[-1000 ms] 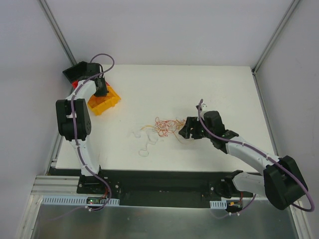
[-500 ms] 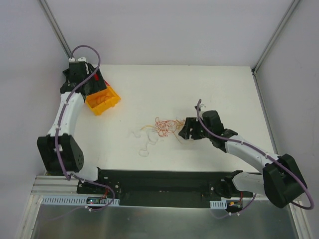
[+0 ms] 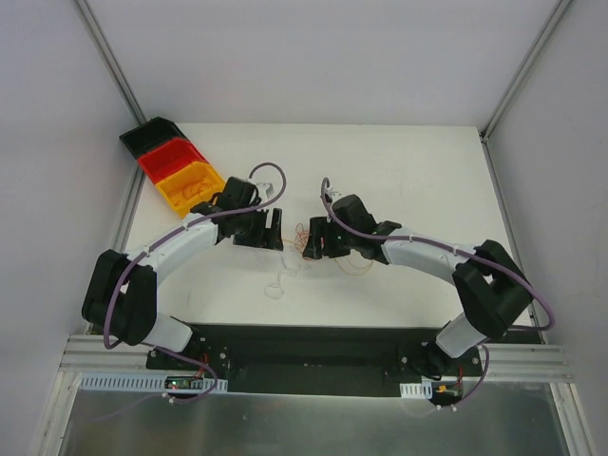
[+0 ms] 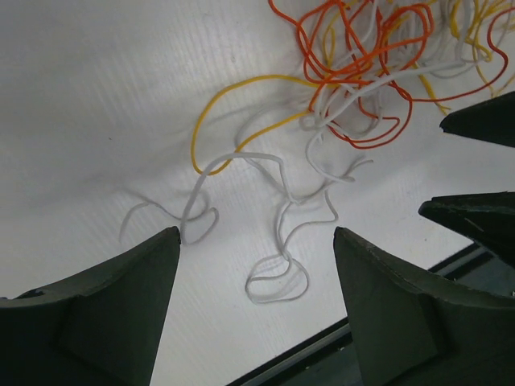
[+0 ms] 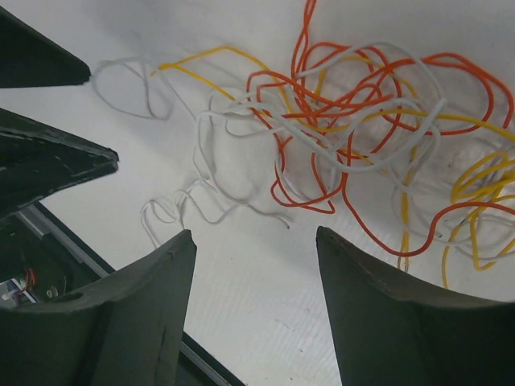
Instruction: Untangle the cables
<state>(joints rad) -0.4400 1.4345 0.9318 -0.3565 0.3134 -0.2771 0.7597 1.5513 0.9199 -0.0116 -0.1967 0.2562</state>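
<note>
Spanning most of the overhead view, the white tabletop (image 3: 408, 171) carries everything. The left arm (image 3: 180, 242) reaches in from the near left and the right arm (image 3: 423, 252) from the near right, so that their ends face each other over the middle. At the far left corner three bins sit in a row: a black bin (image 3: 152, 135), a red bin (image 3: 171, 158) and a yellow bin (image 3: 190, 185).

The cables (image 3: 302, 233) lie on the tabletop between the two pincers. They form a loose tangle of orange, red, yellow and white strands, with thin white loops trailing toward the near side.

The left pincer (image 4: 256, 233) stands open over the white loops, gripping nothing. The right pincer (image 5: 256, 235) is also open and empty, just beside the tangle.
</note>
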